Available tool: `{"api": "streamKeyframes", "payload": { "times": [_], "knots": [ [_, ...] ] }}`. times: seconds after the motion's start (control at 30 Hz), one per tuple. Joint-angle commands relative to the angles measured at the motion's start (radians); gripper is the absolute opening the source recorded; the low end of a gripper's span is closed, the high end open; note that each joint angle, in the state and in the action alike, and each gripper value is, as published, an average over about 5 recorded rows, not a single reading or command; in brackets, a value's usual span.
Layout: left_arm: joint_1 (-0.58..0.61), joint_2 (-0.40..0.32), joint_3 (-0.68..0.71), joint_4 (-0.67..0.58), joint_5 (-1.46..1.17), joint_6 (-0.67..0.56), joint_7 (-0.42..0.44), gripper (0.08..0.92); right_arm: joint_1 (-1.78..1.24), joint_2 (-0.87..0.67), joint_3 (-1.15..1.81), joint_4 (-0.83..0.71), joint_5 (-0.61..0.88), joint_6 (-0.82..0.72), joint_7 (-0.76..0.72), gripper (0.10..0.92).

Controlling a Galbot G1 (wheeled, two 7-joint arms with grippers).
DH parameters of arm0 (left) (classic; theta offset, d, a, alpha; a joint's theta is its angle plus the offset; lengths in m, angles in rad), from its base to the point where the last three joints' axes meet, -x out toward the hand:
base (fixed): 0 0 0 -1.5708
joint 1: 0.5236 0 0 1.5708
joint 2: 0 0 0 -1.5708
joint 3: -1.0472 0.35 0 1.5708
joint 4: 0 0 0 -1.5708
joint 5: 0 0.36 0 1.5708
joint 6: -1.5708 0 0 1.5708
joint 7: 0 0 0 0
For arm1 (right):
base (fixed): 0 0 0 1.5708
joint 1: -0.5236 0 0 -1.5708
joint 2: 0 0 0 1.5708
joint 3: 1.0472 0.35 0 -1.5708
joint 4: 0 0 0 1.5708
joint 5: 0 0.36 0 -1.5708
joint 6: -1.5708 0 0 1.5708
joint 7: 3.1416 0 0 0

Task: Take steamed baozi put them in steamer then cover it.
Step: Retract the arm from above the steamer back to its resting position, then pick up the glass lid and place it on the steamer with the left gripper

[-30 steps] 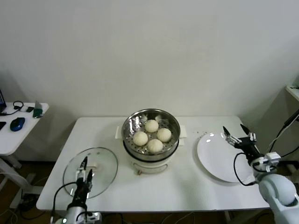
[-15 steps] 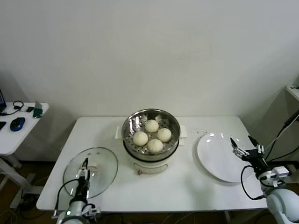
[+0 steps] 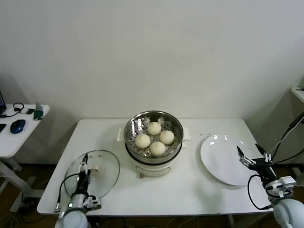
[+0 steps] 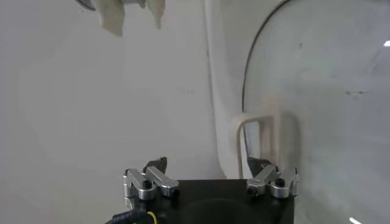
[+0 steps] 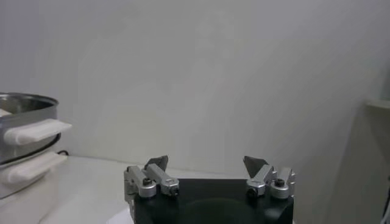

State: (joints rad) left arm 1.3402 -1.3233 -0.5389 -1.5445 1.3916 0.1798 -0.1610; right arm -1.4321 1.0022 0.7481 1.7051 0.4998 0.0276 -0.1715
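Observation:
Four cream-white baozi lie on the perforated tray inside the shiny steamer, which stands on its white base at the table's middle; it also shows in the right wrist view. The steamer is uncovered. Its glass lid lies flat on the table at the front left, also seen in the left wrist view. My left gripper is open and empty, low over the lid, its jaws beside the lid's white handle. My right gripper is open and empty at the plate's right edge.
A flat white plate lies on the table's right side. A small side table with a blue mouse stands at the far left. A white wall rises behind the table.
My right gripper has moved a little right and lower, at the plate's right edge, still open and empty. My left gripper has edged farther over the lid. The baozi and steamer have not moved.

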Motion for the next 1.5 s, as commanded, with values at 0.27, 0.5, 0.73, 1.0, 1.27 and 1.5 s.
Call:
{"api": "streamKeyframes", "payload": {
  "times": [0.27,0.5,0.73,1.0,1.27,1.5],
  "knots": [
    [-0.051,0.008,0.01,0.058,-0.045,-0.01,0.007,0.679,0.002,0.026,0.007,-0.024,-0.05,0.011,-0.013,0.823],
    [-0.047,0.008,0.015,0.051,-0.056,-0.01,0.013,0.48,0.017,0.032,0.007,-0.037,-0.058,0.013,-0.014,0.823],
    [-0.026,0.02,0.013,0.0,-0.074,-0.001,0.015,0.281,0.027,0.034,0.005,-0.049,-0.068,0.016,-0.015,0.823],
    [0.036,0.056,0.0,-0.156,-0.106,0.048,0.015,0.152,0.05,0.026,0.003,-0.069,-0.068,0.019,-0.014,0.823],
    [0.102,0.149,-0.013,-0.38,-0.069,0.28,0.047,0.152,0.097,0.003,-0.025,-0.095,-0.071,0.017,-0.01,0.823],
    [0.104,0.274,0.009,-0.556,-0.117,0.433,0.136,0.152,0.155,-0.005,-0.066,-0.123,-0.085,0.013,-0.004,0.823]
  ]
}}
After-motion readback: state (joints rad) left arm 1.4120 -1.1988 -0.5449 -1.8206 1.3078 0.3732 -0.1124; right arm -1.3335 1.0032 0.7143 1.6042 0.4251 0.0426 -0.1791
